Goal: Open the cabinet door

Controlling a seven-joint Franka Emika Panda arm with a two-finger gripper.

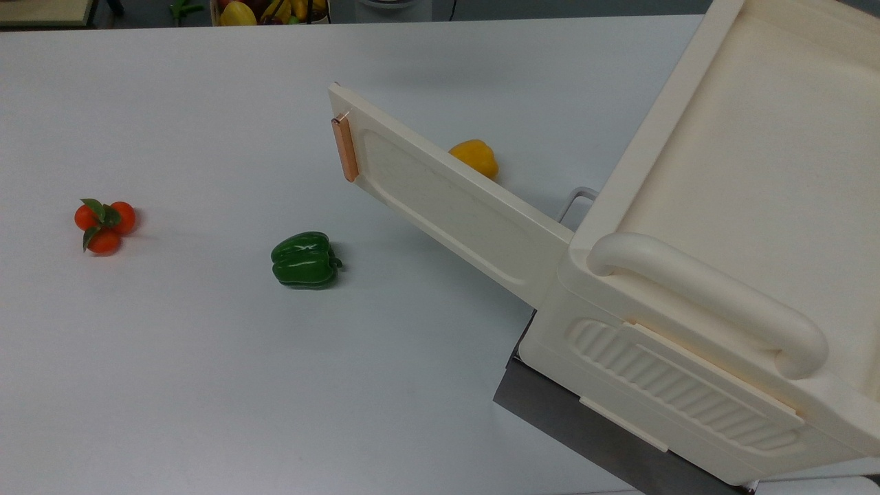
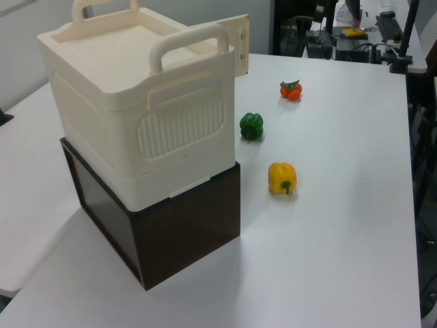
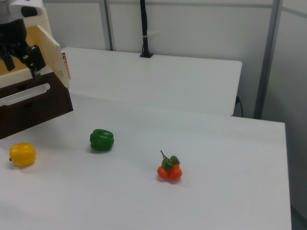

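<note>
Cream plastic, flat, with a copper-orange handle strip point(image 1: 344, 148) on its free short edge: cabinet door point(image 1: 447, 199), swung wide out from the cabinet point(image 1: 722, 206) and hanging over the desk point(image 1: 206, 378). By the look of it, opened enough to count as done. Gripper point(image 3: 24, 60) up well clear of the door; released, not touching the panel.

Risk of knocking the panel back toward shut only if a careless sweep came near it. Risk of straining the hinge by pushing further. Yellow pepper point(image 1: 474, 157) just behind the door, but down on the desk, below its swing. Cabinet perched on a dark box point(image 2: 184, 225) near a desk corner; liable to slide under a hard sideways tug.

White, matte, smooth desk, offering little hold to loose things. Green pepper point(image 1: 304, 259) and a cluster of small red tomatoes mid-desk, well apart. Around: grey partition walls point(image 3: 192, 28), a black pole point(image 3: 144, 28) at one desk edge, a neighbouring desk with equipment point(image 2: 355, 34).
</note>
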